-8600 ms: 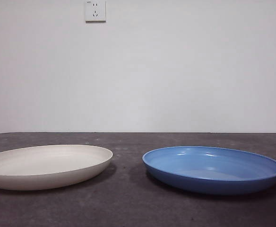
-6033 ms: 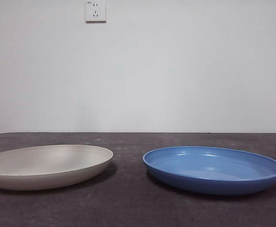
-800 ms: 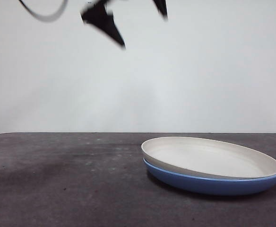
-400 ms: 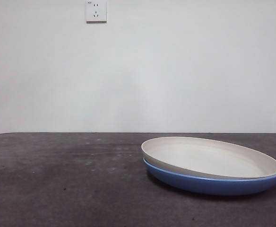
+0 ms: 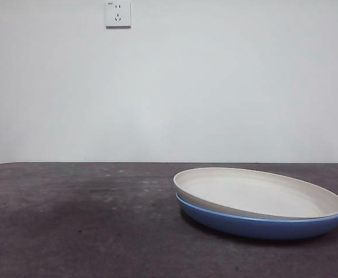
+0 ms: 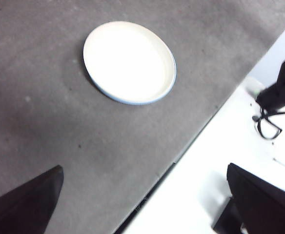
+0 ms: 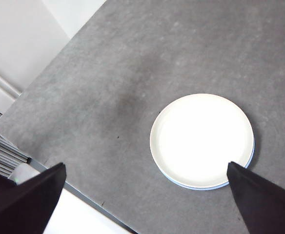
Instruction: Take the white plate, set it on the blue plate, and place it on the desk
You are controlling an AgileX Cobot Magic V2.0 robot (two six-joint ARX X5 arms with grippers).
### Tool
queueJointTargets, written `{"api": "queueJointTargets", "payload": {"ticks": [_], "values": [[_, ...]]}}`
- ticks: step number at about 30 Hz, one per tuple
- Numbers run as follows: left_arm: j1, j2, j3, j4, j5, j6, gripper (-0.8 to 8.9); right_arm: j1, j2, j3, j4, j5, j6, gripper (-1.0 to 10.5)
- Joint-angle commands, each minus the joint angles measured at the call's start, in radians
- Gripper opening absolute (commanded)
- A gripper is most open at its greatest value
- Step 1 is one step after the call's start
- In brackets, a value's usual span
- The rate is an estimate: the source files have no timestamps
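Note:
The white plate (image 5: 256, 194) lies nested on the blue plate (image 5: 264, 227) at the right of the desk (image 5: 76, 220), tilted a little, with the blue rim showing beneath it. The stack shows from high above in the left wrist view, white plate (image 6: 128, 61) over a thin blue rim (image 6: 129, 103). It also shows in the right wrist view, white plate (image 7: 201, 139) over a blue rim (image 7: 191, 186). My left gripper (image 6: 142, 204) and right gripper (image 7: 145, 200) are both open, empty and far above the desk. Neither shows in the front view.
A wall socket (image 5: 117, 13) sits high on the white back wall. The desk's edge (image 6: 181, 151) runs beside a white surface with a black device and cable (image 6: 279, 92). A rounded desk corner (image 7: 8, 122) shows in the right wrist view.
A second ago a dark gripper hung at the top of the front view; it has risen out of sight. The stacked plates have not moved.

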Motion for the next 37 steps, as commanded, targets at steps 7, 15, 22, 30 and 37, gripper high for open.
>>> {"api": "queueJointTargets", "payload": {"ticks": [7,15,22,30,37], "values": [[-0.006,-0.293,-0.205,0.111,-0.002,0.009,6.57,0.003,0.002,0.020,-0.051,0.000,0.019,5.9],[-0.006,-0.361,-0.223,0.129,-0.002,0.008,6.57,0.003,0.034,0.020,-0.068,0.061,0.094,5.9],[-0.006,-0.361,-0.223,0.127,0.008,-0.005,6.57,0.002,0.210,0.018,-0.127,0.161,0.063,5.9],[-0.006,-0.362,-0.223,0.127,0.114,-0.027,6.57,-0.005,0.500,0.018,-0.026,0.100,-0.024,5.9],[-0.006,-0.362,-0.223,0.121,0.145,-0.045,6.57,-0.032,0.750,0.018,0.047,0.070,-0.095,5.9]]}}
